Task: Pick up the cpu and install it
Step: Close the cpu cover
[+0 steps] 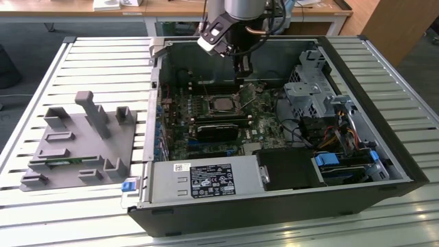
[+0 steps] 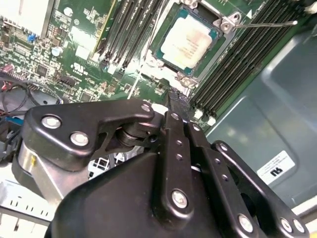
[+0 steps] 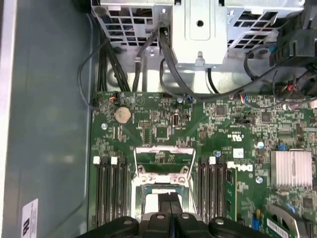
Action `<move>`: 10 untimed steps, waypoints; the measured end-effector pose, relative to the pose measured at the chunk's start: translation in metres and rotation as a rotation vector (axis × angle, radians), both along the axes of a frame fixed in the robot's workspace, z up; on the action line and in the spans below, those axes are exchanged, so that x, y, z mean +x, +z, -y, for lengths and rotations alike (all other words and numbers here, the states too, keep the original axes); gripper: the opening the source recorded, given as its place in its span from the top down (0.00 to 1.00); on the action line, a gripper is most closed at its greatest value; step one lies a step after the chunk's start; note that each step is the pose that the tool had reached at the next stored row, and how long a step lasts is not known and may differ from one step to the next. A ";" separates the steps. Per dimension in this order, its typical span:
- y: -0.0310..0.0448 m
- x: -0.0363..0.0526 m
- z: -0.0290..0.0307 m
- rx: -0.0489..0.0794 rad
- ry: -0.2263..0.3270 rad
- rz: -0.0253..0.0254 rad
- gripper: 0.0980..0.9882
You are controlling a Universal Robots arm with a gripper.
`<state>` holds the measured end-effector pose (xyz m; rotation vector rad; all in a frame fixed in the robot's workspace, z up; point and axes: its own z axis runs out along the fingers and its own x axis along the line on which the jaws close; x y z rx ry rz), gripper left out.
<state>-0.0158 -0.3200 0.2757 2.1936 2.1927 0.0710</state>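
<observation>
The chip (image 2: 190, 42) lies flat in its socket (image 2: 225, 22) near the middle of the circuit board (image 2: 74, 34), inside the open computer case (image 1: 274, 206) on the desk (image 1: 103, 62). Seating looks done. The gripper (image 1: 241, 77) hangs just beside the socket, toward the board's far edge in the exterior view. Its jaws look clenched together on nothing in both wrist views. The hinged metal bracket (image 3: 163, 151) stands raised. Doing this step well means keeping the chip level with its corners matched to the socket. Any pressure should go straight down, never sideways, and the gripper should stay clear of the thin lever wire (image 2: 270, 22) and the memory slots (image 2: 237, 59).
</observation>
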 end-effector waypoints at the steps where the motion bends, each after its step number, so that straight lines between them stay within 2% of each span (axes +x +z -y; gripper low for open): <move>1: -0.0019 0.0002 0.0000 0.000 0.000 0.0000 0.99; 5: -0.0054 0.0017 0.0000 0.000 0.000 0.0000 0.99; 10: -0.0061 0.0097 0.0000 0.000 0.000 -0.0001 0.99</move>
